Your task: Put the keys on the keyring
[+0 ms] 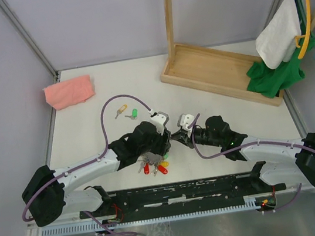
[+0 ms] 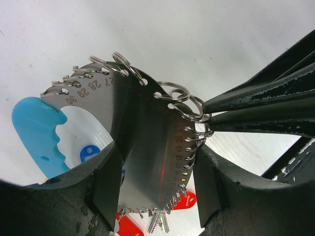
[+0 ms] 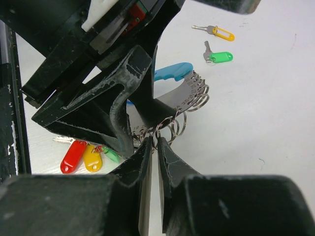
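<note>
The two loose keys lie on the table behind the arms: the tan-yellow-headed key (image 1: 122, 108) (image 3: 221, 33) and the green-headed key (image 1: 133, 113) (image 3: 220, 57). My left gripper (image 1: 159, 137) (image 2: 157, 172) is shut on the keyring's grey curved numbered plate (image 2: 147, 142) and holds it up. Small split rings (image 2: 194, 110) line the plate's edge, and a light-blue tag (image 2: 37, 135) (image 3: 172, 71) is at one end. Coloured-head keys (image 1: 156, 167) (image 3: 83, 156) hang below. My right gripper (image 1: 176, 134) (image 3: 155, 144) is closed on one split ring at the plate's edge. Its fingers (image 2: 256, 105) enter from the right.
A pink cloth (image 1: 69, 91) lies at the back left. A wooden rack base (image 1: 216, 70) stands at the back right, with white and green garments (image 1: 280, 46) on hangers. A purple cable (image 1: 111, 104) loops over the table near the loose keys.
</note>
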`<state>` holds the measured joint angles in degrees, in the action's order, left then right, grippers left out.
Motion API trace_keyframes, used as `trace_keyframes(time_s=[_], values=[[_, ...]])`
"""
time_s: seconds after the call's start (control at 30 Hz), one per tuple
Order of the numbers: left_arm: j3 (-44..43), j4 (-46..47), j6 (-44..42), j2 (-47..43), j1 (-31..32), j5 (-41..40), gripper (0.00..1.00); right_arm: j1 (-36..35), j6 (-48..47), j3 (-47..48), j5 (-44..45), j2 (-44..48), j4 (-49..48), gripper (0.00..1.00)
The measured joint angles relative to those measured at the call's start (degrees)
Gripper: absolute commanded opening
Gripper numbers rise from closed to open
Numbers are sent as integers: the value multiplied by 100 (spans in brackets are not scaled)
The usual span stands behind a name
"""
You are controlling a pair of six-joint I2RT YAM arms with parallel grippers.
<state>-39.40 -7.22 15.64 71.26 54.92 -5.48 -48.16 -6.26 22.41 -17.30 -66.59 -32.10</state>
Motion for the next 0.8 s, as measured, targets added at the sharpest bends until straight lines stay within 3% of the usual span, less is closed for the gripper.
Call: trace_keyframes(time_s=[0.57, 0.8], values=[[0, -44, 79, 48, -22, 122, 7, -17, -249, 0, -133, -133, -48, 23], [0, -48, 87, 81, -22, 146, 7, -76, -415, 7, -20, -197, -37, 9]])
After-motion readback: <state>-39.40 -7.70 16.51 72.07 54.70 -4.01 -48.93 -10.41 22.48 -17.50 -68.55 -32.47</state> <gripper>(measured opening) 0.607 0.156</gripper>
